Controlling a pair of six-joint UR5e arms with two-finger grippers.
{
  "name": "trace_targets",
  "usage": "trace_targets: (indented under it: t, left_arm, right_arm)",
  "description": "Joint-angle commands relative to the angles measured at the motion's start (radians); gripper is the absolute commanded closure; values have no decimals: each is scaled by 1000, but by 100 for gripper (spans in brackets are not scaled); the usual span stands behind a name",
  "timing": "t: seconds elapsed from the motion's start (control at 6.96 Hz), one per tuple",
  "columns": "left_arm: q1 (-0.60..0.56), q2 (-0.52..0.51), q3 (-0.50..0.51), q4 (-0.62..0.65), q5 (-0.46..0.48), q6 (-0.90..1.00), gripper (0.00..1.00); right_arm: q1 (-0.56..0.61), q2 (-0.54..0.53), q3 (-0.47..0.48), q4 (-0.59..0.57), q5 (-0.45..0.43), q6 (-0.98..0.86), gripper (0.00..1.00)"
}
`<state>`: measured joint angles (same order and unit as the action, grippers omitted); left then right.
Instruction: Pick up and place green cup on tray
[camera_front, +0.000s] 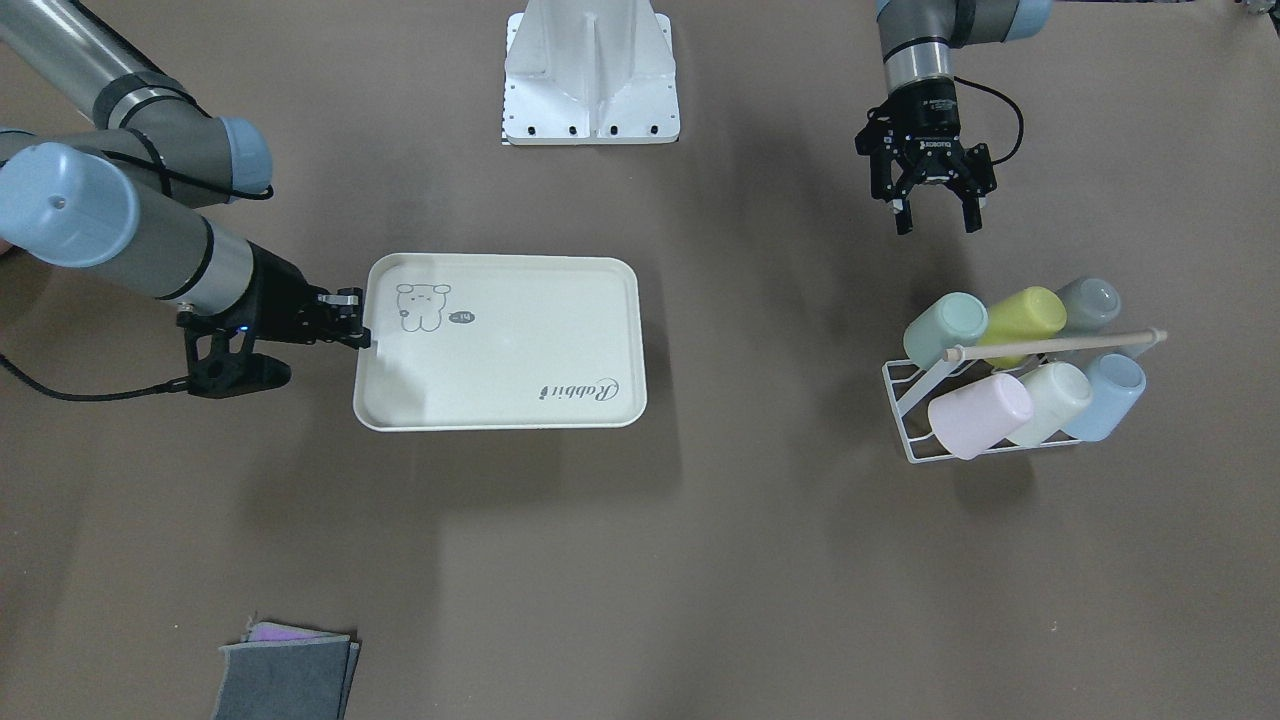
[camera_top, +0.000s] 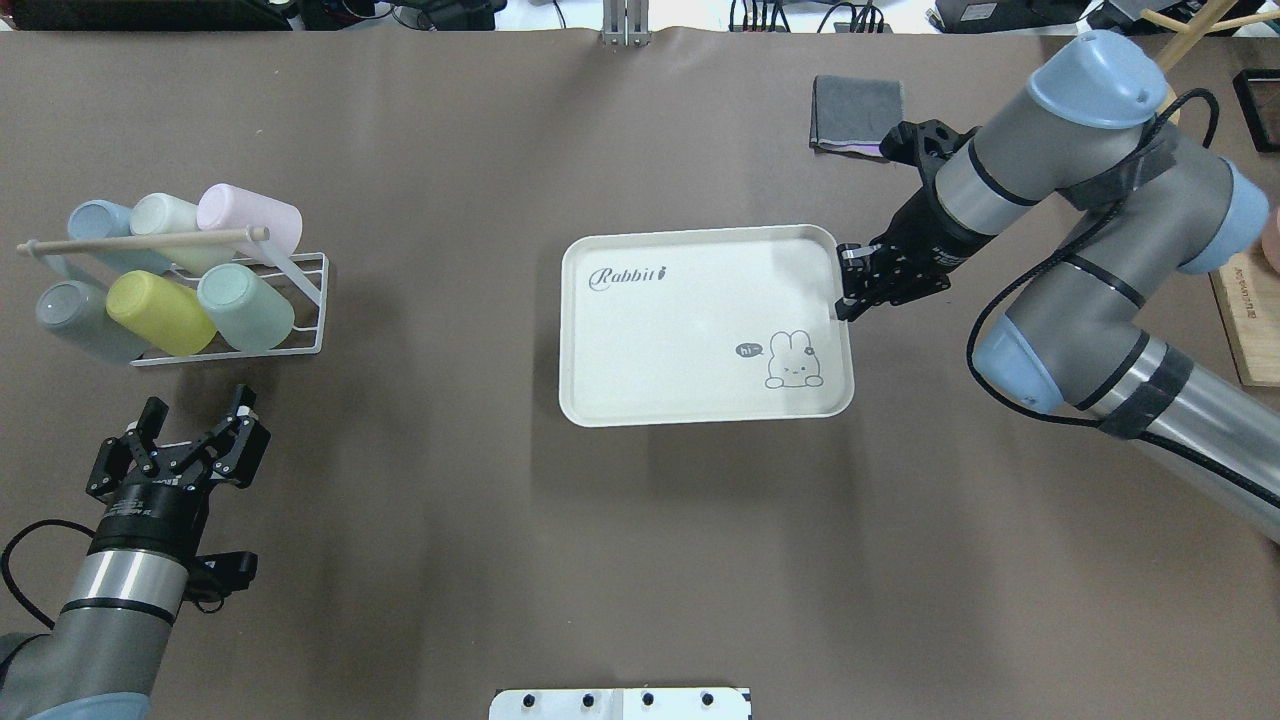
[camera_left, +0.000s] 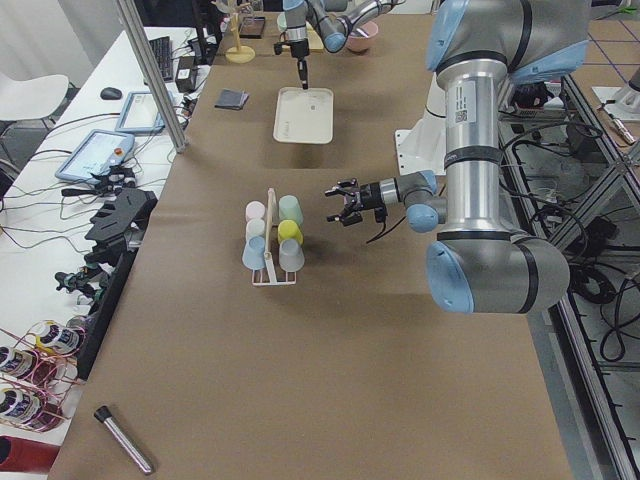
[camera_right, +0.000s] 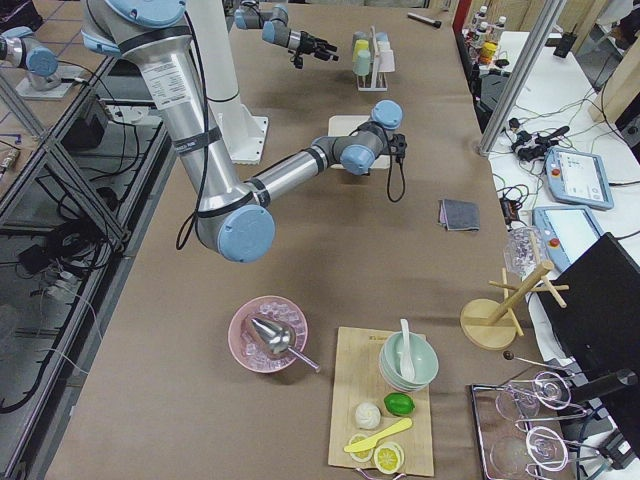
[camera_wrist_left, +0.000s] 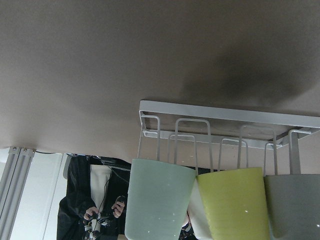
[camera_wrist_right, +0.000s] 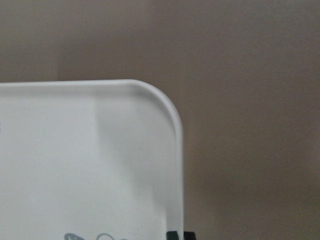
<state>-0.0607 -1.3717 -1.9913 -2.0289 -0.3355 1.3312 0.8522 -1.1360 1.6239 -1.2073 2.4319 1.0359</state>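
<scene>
Overhead exterior view puts the left gripper (camera_top: 198, 405) spread wide and carrying nothing, poised over bare counter (camera_top: 480, 540) on the near side of the white wire rack (camera_top: 300, 300). The green cup (camera_top: 245, 305) rests tilted on that rack, at the right-hand end of the near row, the end closest to the tray (camera_top: 690, 340). Its base points toward the robot. It lies a little beyond the left gripper and slightly to its right, near but clearly apart.

The step in hand looks like the reach for this cup. The yellow-green cup (camera_top: 160, 312) sits just beside it on its left, seemingly touching. A finger sent between the two would probably nudge the wrong cup. It seems safer to shift right until the fingers are centred on the mint body and close across a free part of it near the base. The cup appears to sit over a wire prong, so I would draw it back along its own tilt rather than straight up, to avoid dragging the rack. The wooden rod (camera_top: 140, 240) lies over the far row and should stay out of the path.

The right gripper (camera_top: 845, 305) is at the tray's right edge. In the right wrist-mounted view its tips sit close together astride the rim, so it seems pinched on the tray. Nothing rests on the tray yet.
</scene>
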Motion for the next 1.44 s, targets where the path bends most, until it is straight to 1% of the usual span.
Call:
trace_targets:
  t: [0.0,0.29,0.72,0.86,1.15,1.29]
  left_arm:
    - [-53,-72,46,36,-28,3,3]
    - [-86,-108,46,91,-80,6,3]
    - [-128,-122,77,96,-86,42,3]
    - [-136,-125,97,93,-85,43,3]
    - [-136,-165,150,87,-85,42,3]
    - [-136,-191,152,85,-85,42,3]
  right_arm:
    - [-66,70,-15,0,-37,67,100]
    - [-99,151,-93,0,-77,72,100]
    - [-162,166,-122,43,-138,112,100]
    - [-170,163,-157,86,-145,112,100]
    - [-168,157,-176,100,-149,113,100]
    - [-167,156,-176,100,-149,113,96]
